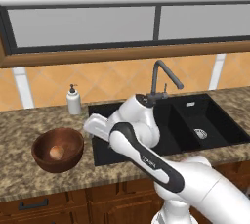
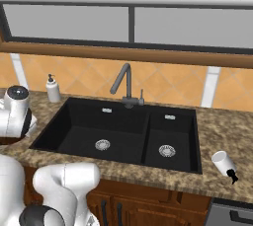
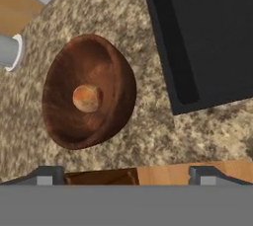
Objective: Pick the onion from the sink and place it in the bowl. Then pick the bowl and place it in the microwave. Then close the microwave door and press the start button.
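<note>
The dark reddish-brown wooden bowl stands on the granite counter left of the black two-basin sink. The pale tan-orange onion lies on the bottom of the bowl. In the hand view the onion sits slightly left of centre, well below my gripper. The gripper is open, its fingertips spread wide with nothing between them. My hand hovers above the counter between bowl and sink. Both sink basins hold nothing but their drains. The microwave and its door are out of view.
A white soap dispenser stands at the wall behind the bowl. The dark gooseneck tap rises behind the sink. A white bottle lies on its side on the counter right of the sink. Wooden cabinet fronts run below the counter edge.
</note>
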{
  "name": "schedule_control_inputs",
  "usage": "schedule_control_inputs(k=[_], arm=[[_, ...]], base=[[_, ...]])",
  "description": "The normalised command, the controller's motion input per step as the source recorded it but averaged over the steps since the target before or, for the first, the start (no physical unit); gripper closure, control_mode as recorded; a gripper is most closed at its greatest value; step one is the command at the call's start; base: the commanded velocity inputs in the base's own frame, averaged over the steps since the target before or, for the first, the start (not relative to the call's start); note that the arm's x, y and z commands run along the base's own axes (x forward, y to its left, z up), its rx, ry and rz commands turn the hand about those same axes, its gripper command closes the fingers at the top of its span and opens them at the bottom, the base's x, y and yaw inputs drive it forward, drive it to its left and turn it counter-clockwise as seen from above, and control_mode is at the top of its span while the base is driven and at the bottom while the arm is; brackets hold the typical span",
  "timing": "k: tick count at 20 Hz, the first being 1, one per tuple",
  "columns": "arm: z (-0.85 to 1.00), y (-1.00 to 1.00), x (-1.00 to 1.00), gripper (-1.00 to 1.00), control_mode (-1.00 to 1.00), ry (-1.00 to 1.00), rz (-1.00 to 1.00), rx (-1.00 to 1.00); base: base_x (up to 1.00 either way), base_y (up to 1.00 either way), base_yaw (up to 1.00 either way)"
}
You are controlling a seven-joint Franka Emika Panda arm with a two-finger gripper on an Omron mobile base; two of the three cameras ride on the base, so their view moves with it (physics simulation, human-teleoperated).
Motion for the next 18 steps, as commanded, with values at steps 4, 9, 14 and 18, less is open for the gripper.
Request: schedule_control_inputs(k=[4, 9, 14, 18], arm=[[-0.01, 0.28, 0.33, -1.00, -1.00, 0.15, -0.07, -0.01], [0.00, 0.14, 0.36, -1.00, -1.00, 0.21, -0.03, -0.05], [0.00, 0.14, 0.48, -1.00, -1.00, 0.19, -0.01, -0.02], [-0.23, 0.22, 0.46, -1.00, -1.00, 0.15, 0.00, -0.04]], base=[[0.00, 0.00, 0.00], [0.00, 0.00, 0.00], [0.00, 0.00, 0.00], [0.00, 0.00, 0.00]])
